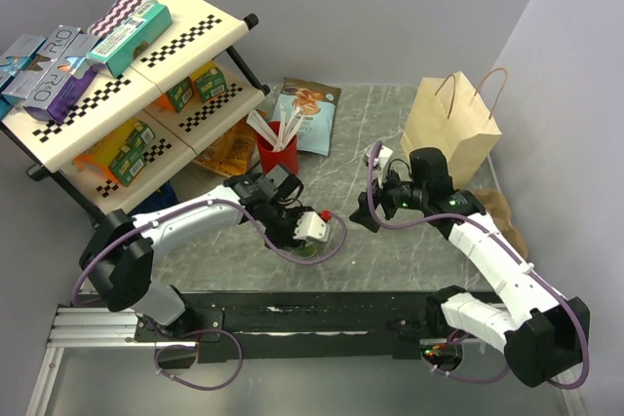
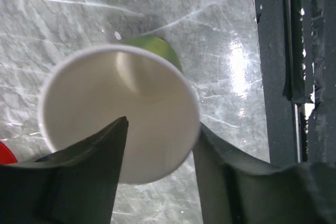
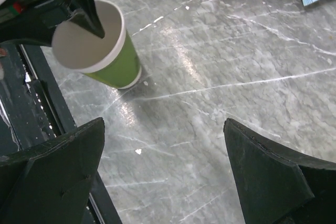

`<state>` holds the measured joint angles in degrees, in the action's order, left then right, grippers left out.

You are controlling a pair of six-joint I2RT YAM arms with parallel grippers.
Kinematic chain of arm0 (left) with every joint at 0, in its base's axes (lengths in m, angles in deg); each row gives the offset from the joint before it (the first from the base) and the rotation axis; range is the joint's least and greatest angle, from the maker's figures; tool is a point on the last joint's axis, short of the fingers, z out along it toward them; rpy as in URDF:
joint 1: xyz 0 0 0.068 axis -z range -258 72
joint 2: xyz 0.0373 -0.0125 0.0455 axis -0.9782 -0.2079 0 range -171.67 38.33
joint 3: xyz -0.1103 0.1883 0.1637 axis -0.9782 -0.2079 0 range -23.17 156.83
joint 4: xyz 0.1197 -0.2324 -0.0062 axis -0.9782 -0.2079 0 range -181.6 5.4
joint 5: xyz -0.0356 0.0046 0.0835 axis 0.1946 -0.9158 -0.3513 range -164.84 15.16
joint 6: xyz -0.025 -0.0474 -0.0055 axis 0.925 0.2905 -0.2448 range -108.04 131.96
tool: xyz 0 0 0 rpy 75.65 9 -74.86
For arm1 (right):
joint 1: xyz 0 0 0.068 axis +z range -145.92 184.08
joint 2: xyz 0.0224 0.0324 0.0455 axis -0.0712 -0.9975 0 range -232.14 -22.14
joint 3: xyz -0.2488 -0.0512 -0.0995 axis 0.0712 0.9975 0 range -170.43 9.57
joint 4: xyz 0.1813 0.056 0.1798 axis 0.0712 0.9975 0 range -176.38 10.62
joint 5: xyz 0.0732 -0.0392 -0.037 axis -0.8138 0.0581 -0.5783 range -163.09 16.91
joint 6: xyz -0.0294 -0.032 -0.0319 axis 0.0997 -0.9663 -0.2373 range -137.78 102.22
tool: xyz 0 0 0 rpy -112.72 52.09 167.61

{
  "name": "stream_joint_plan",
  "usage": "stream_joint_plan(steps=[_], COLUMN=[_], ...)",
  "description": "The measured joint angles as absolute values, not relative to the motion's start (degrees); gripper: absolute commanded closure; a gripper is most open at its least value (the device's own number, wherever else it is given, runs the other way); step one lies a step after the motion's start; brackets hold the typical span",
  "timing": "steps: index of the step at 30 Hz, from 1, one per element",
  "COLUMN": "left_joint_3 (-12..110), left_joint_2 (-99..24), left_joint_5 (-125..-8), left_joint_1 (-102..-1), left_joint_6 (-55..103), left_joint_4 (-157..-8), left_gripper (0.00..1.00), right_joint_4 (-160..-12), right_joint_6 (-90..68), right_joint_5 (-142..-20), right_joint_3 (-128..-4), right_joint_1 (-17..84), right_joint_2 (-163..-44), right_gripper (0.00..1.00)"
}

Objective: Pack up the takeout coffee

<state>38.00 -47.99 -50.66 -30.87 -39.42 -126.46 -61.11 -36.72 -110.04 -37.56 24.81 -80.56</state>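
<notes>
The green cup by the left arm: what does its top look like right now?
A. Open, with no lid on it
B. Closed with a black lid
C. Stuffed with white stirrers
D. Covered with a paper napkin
A: the green cup has an open mouth, and both wrist views show some of its bare cream inside, with nothing sitting on the rim.

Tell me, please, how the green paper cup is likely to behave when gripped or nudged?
Probably light: the green paper cup looks empty, lidless. Its open rim would likely dent if squeezed by the left gripper. Narrower at the base, it may tip if nudged.
</notes>
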Motion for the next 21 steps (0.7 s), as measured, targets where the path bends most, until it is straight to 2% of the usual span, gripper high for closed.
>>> stream_joint_plan(steps=[1,6,9,10,13,17,21], left_joint_3=[38.0,39.4,44.8,46.7,49.1,48.1,41.5], left_joint_2=[-47.8,-45.0,-43.6,-43.0,-40.0,-36.5,-34.3], left_joint_5=[-50.7,-49.5,-47.5,-47.1,-45.9,-44.1,-44.1], left_joint_1=[-30.8,-30.7,-30.6,-30.7,-32.0,-36.6,-39.0], left_joint_6=[-39.1,-36.6,-33.7,-32.8,-29.2,-25.0,-19.7], left_joint_4=[-126.3,-125.8,-125.8,-125.1,-122.2,-120.5,-117.0], left_gripper=[0.32,0.26,0.16,0.08,0.01,0.01,0.00], right_joint_4=[-60.9,-59.8,-58.5,-58.0,-56.9,-56.0,-55.8], right_joint_6=[-36.7,-36.7,-36.8,-36.9,-36.9,-37.1,-37.1], right_joint_5=[-109.9,-109.7,-109.7,-109.7,-109.7,-109.7,-109.8], right_joint_3=[-37.5,-37.6,-37.7,-37.8,-38.6,-39.8,-40.2], right_joint_1=[24.7,24.3,24.3,24.3,24.3,24.3,24.3], right_joint_2=[-80.4,-79.9,-79.8,-79.8,-79.8,-79.8,-79.8], right_gripper=[0.00,0.00,0.00,0.00,0.00,0.00,0.00])
